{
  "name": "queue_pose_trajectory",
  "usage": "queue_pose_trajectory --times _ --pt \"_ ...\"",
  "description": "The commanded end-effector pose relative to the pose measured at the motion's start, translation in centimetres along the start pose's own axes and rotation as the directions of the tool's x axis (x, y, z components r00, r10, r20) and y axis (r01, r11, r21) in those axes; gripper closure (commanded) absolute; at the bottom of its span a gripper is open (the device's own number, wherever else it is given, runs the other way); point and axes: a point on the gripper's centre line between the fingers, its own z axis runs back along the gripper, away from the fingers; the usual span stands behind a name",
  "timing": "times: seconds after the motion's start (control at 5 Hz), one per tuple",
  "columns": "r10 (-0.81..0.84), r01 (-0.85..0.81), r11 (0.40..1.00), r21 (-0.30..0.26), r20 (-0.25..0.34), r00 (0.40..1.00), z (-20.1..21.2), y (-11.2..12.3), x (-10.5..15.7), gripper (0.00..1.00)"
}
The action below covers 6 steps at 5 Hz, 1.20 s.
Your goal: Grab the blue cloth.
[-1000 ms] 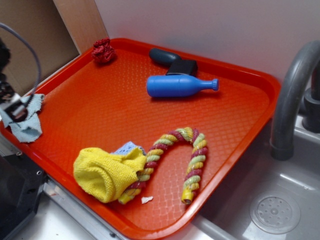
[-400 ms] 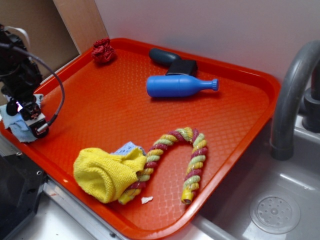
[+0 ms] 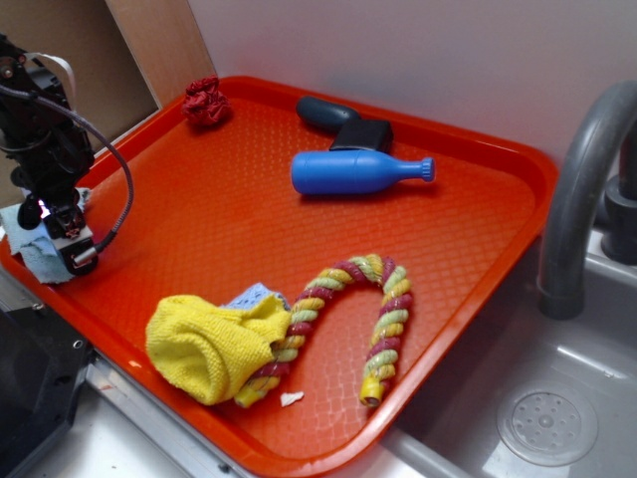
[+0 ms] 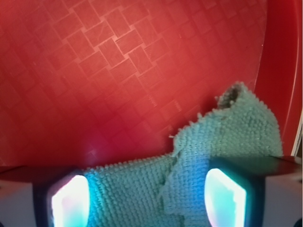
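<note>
A: Where's the blue cloth (image 3: 30, 249) sitting?

B: At the tray (image 3: 199, 209) rim, left edge. The gripper (image 4: 149, 198) is hovering right on it, fingers (image 4: 71, 201) spread apart, cloth lying between them. Bare tray floor is stretching beyond.

end effector (image 3: 62, 239) on blue cloth (image 3: 30, 254), orange tray (image 3: 199, 209)

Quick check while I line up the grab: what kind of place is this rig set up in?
Probably a kitchen sink area, maybe a toy one. A grey faucet arches over a sink with a drain, and an orange tray beside it holds the cloth under the hand.
</note>
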Motion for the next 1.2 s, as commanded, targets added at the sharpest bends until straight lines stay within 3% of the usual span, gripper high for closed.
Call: queue_pose_trajectory --times 0.0,0.2,0.4,0.6,0.8,1.0 --pt "0.131 -0.129 0.991 -0.038 0.047 0.99 1.6 0.9 -2.9 1.0" --pt "0.143 -0.126 0.983 -0.136 0.124 0.982 5.0 2.0 -4.9 1.0" --pt "0.153 -0.126 0.978 -0.163 0.16 0.975 6.8 2.2 -5.3 1.0" --pt "0.171 -0.153 0.978 -0.142 0.125 0.977 6.1 2.4 -4.5 1.0" --pt "0.171 -0.153 0.978 -0.142 0.125 0.977 6.1 2.4 -4.5 0.0" --pt "0.171 -0.153 0.978 -0.142 0.125 0.977 6.1 2.4 -4.5 0.0"
